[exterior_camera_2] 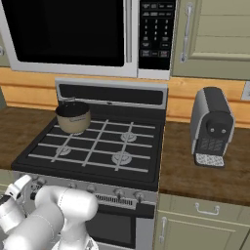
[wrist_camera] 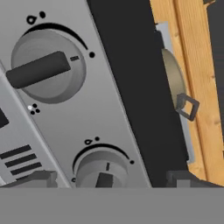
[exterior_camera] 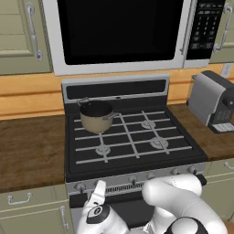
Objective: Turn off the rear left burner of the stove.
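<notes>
Now, progress: the approach looks done, the turn itself I judge not yet made.
Stove: the stove (exterior_camera: 132,137) sits between two stretches of wooden worktop (exterior_camera: 27,151), under a microwave (exterior_camera: 119,34); a coffee machine (exterior_camera_2: 211,127) stands on the worktop at its 3 o'clock.
Rear left burner: the rear left burner (exterior_camera: 96,122) lies at about 10 o'clock on the black top, mostly hidden under a tan saucepan (exterior_camera: 96,116); no flame shows that I can make out.
Tool: the tool (wrist_camera: 111,179) is down at the silver front strip, at the left end of the knob row, its fingers (wrist_camera: 39,178) spread wide with nothing gripped.
Near knob: a small knob (wrist_camera: 103,168) sits between the spread tips, apparently not pinched.
Far knob: a second knob (wrist_camera: 46,68) stands at 11 o'clock in the hand view, its bar lying crosswise.
Left to do: close on the right knob, rotate it to off; which knob serves the rear left burner I cannot tell.
</notes>
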